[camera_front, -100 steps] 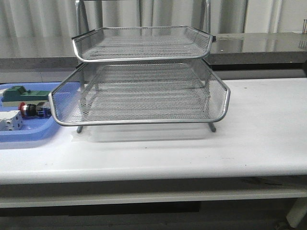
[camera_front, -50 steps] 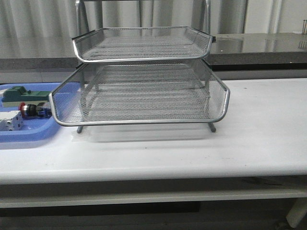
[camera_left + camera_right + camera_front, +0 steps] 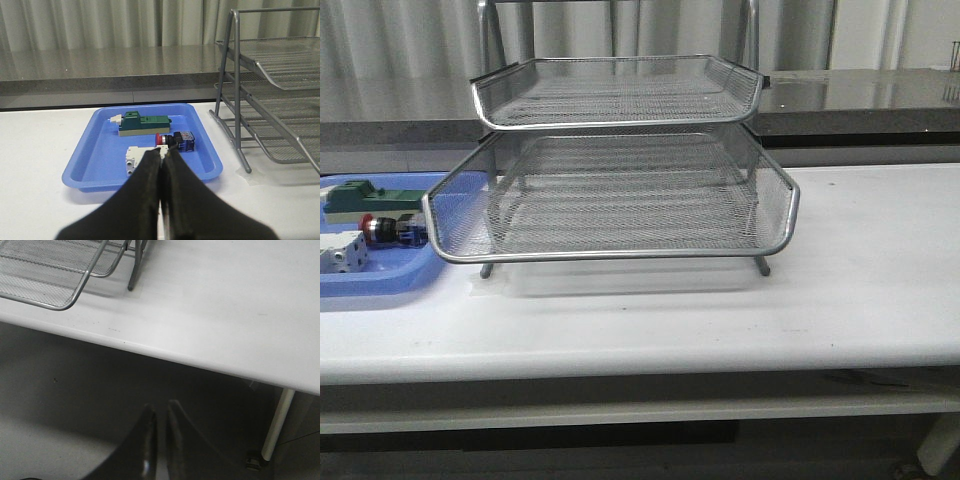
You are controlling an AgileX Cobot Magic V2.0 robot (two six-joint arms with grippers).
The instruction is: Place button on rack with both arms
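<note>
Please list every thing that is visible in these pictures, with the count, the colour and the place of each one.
button: one, red head, black-and-blue body, lying in the blue tray
green block: one, green, in the blue tray, behind the button
white block: one, white, in the blue tray, near its front edge
blue tray: one, blue, on the table, left of the rack
rack: one, silver wire mesh, on the table's middle
table: one, white
left gripper: black, jaws closed, before the blue tray
right gripper: black, jaws nearly together, beyond the table's front edge
</note>
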